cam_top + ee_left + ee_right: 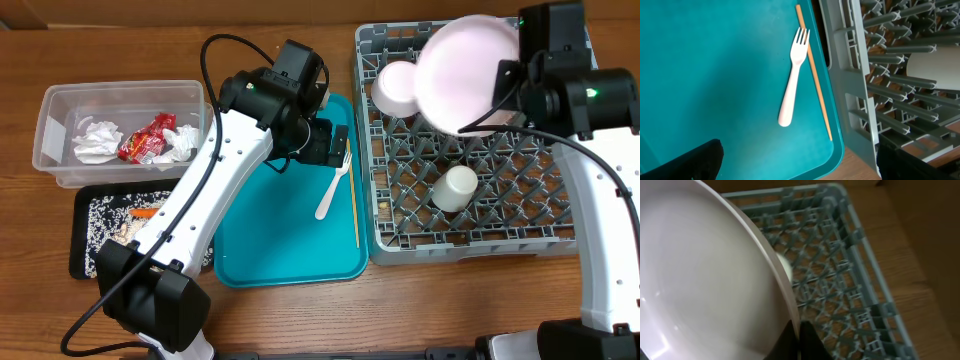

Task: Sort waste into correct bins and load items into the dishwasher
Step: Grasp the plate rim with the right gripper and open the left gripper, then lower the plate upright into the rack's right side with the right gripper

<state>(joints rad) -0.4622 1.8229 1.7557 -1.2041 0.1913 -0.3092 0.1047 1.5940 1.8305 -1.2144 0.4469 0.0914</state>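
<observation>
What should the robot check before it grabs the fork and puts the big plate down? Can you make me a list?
1. Left gripper open: ok, fingers wide apart, nothing between.
2. Fork free to grab: ok, it lies flat on the teal tray.
3. Fork apart from the chopstick: cannot tell, the tines sit right beside it.
4. Right gripper has the plate: ok, shut on its rim.
5. Free pegs in the rack: ok, a bowl and a cup leave many bare.
6. Plate clear of the bowl: cannot tell, they overlap from overhead.
</observation>
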